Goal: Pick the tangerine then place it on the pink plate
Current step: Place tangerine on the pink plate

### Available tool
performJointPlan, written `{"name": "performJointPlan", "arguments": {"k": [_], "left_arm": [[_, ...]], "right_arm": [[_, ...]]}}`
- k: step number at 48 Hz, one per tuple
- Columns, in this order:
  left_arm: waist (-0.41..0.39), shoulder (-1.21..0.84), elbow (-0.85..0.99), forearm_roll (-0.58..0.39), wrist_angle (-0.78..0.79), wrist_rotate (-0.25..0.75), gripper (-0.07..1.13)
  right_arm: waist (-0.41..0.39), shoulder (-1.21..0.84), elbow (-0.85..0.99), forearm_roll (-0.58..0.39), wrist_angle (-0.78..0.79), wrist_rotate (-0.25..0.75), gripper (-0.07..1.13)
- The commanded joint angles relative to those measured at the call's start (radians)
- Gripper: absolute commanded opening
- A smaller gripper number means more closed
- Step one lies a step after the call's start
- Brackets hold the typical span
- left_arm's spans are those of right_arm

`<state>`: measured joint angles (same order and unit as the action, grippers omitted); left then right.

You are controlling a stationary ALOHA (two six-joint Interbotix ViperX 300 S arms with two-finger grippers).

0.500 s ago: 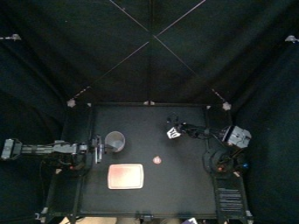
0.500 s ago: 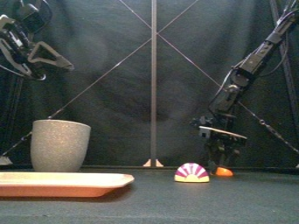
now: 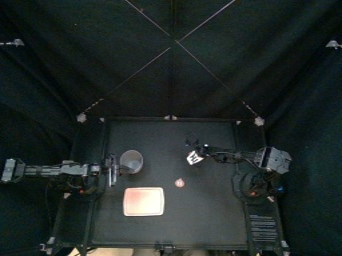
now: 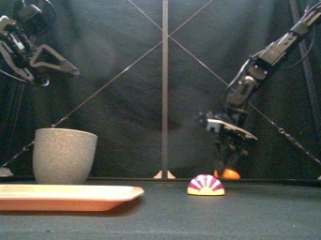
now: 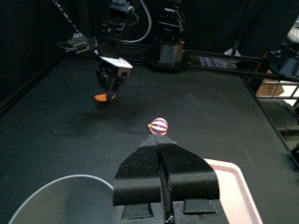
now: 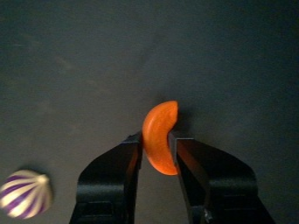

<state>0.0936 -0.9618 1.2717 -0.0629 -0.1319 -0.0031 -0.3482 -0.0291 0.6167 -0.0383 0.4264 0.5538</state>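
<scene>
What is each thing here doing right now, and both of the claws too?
tangerine: clamped in the right gripper, seemingly just off the table.
pink tray: flat on the table, empty.
grey cup: upright behind the tray.
striped toy: dome up on the table, free.
left gripper: shut, empty, held high at the left.

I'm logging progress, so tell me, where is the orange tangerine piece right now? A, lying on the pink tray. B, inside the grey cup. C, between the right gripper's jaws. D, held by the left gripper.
C: the right wrist view shows the tangerine pinched between the jaws of the right gripper, well away from the pink tray and the grey cup.
</scene>
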Motion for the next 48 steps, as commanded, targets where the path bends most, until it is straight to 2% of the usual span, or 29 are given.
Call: {"name": "performJointPlan", "arguments": {"k": [1,12,25,38,48], "left_arm": [[0.000,0.006,-0.011,-0.009,-0.009,0.002,0.11],[0.015,0.006,-0.009,-0.011,-0.009,0.003,0.11],[0.037,0.005,-0.006,-0.014,-0.009,0.002,0.11],[0.037,0.006,-0.002,-0.017,-0.008,0.000,0.11],[0.037,0.005,0.011,-0.018,-0.006,0.000,0.11]], "right_arm": [[0.097,-0.054,-0.064,0.020,-0.017,-0.006,0.68],[0.307,0.025,-0.179,0.035,-0.101,-0.008,0.68],[0.468,0.229,-0.374,0.031,-0.195,-0.011,0.68],[0.509,0.433,-0.598,0.015,-0.158,-0.011,0.69],[0.508,0.512,-0.701,-0.051,-0.118,-0.015,0.69]]}}
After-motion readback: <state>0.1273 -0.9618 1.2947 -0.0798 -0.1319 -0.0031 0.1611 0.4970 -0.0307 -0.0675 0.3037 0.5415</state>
